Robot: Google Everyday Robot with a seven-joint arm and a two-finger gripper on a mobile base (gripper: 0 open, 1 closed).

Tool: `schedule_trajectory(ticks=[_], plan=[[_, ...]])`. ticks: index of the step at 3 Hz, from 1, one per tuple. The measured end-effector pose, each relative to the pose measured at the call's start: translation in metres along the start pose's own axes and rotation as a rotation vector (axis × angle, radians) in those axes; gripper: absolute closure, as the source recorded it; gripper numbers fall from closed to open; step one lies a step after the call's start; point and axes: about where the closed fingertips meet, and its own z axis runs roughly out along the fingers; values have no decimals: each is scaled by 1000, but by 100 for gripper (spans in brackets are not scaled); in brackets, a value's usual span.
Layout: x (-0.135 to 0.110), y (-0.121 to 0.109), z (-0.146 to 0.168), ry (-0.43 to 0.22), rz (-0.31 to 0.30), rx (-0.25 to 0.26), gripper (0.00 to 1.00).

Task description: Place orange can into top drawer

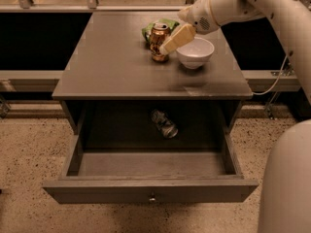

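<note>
The orange can point(158, 41) stands upright on the grey cabinet top point(112, 67), left of a white bowl point(195, 52). My gripper point(167, 46) reaches in from the upper right; its cream fingertip sits just right of the can, overlapping its right edge. The top drawer point(150, 166) is pulled wide open below, with a round knob point(152, 197) on its front. A dark silvery-grey can point(164, 123) lies on its side at the back of the drawer.
A green crumpled bag point(156, 26) lies behind the orange can. My white arm point(252, 4) spans the upper right, and the robot's body point(286, 178) fills the lower right corner. Speckled floor surrounds the cabinet.
</note>
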Motion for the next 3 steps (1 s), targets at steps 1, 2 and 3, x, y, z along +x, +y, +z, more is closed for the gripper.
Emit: schedule_trajectory(ticks=[1,2,3], plan=[[2,-17,29,-42,77,29,0],[2,-26,41,-65,116,46,0],[-8,-29,60,-100,139,32,19]])
